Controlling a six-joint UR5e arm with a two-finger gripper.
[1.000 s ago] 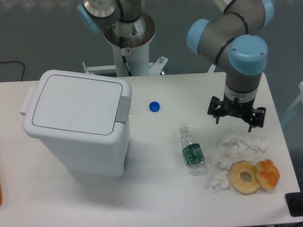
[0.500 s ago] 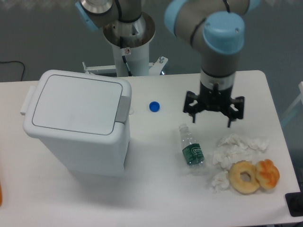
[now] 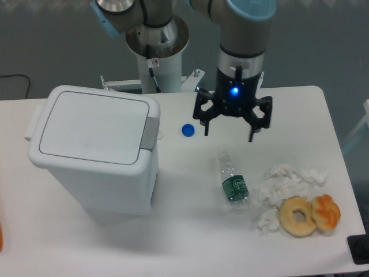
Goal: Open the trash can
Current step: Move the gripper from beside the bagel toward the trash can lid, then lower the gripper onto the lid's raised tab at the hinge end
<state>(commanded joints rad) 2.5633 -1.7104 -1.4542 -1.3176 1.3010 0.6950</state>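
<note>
Since the earlier frames, the gripper (image 3: 229, 129) has travelled leftward from the right side of the frame to upper centre, where it hangs above the table (image 3: 190, 231) with its fingers spread apart and nothing between them; a blue light glows on its body. At frame left stands the trash can (image 3: 95, 150), lid down flat, grey push tab (image 3: 150, 131) facing the gripper. Crumpled tissues (image 3: 282, 183) lie at lower right, touching a doughnut and a bread roll. At centre lies a clear bottle (image 3: 232, 182) on its side. Just left of the gripper sits a blue cap (image 3: 187, 130).
</note>
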